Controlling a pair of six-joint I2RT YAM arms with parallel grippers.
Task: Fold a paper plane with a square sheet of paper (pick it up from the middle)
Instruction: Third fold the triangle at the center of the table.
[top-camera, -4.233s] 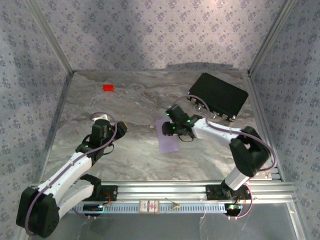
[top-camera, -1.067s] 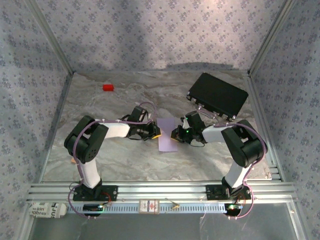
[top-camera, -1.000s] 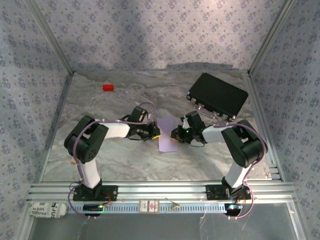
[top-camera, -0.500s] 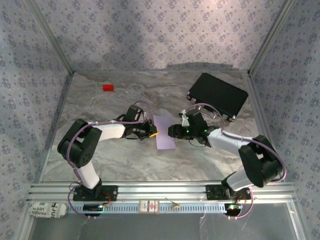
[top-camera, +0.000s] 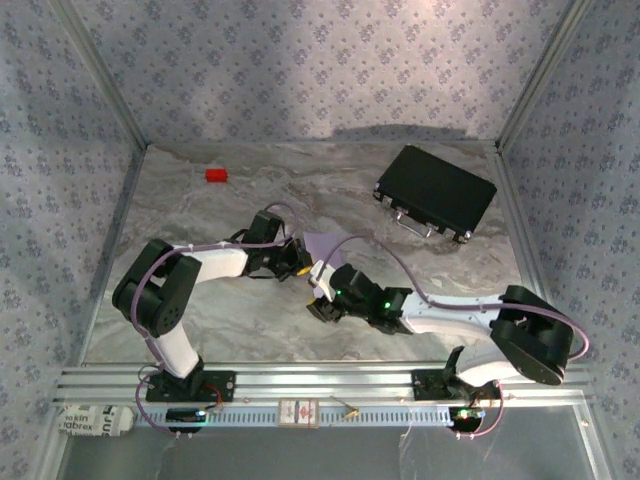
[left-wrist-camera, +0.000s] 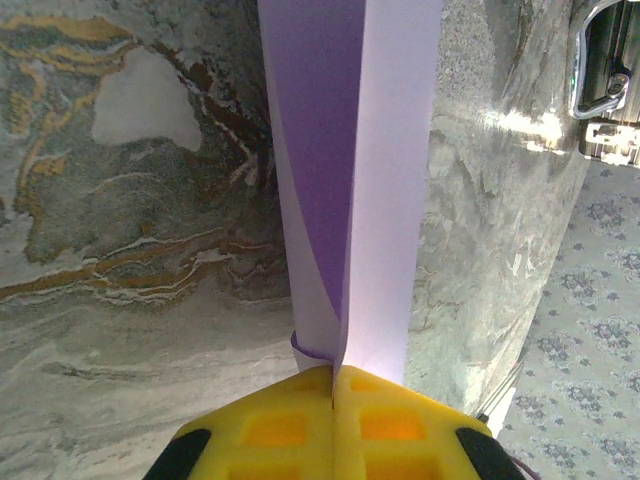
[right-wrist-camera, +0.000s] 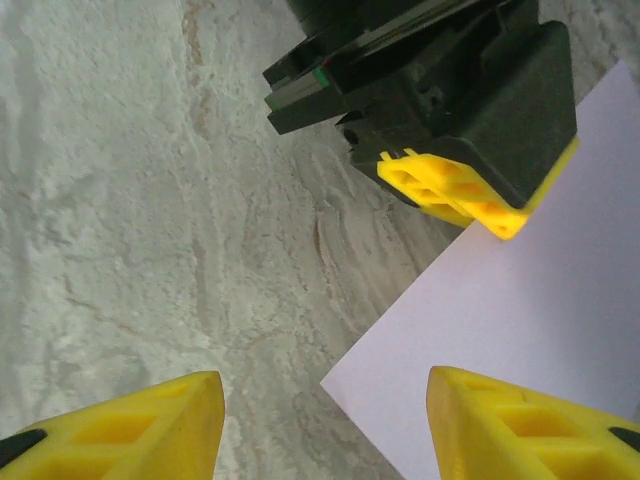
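The left fingers (left-wrist-camera: 270, 430) are pinched tight on the square sheet of paper (left-wrist-camera: 390, 180). They grip it at the near end of a fold, so its two layers run straight out ahead of the tips and seem to rise off the bench (left-wrist-camera: 120, 300). That hold probably serves to pin the crease. The right fingers (right-wrist-camera: 130, 420) stand wide apart and hold nothing. A corner of the sheet lies just ahead, between them, apparently lined up for a grip on that free edge.

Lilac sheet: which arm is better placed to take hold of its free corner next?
Right. The right fingers stand open just short of that corner, while the left fingers are shut on the folded lilac sheet, busy holding it.
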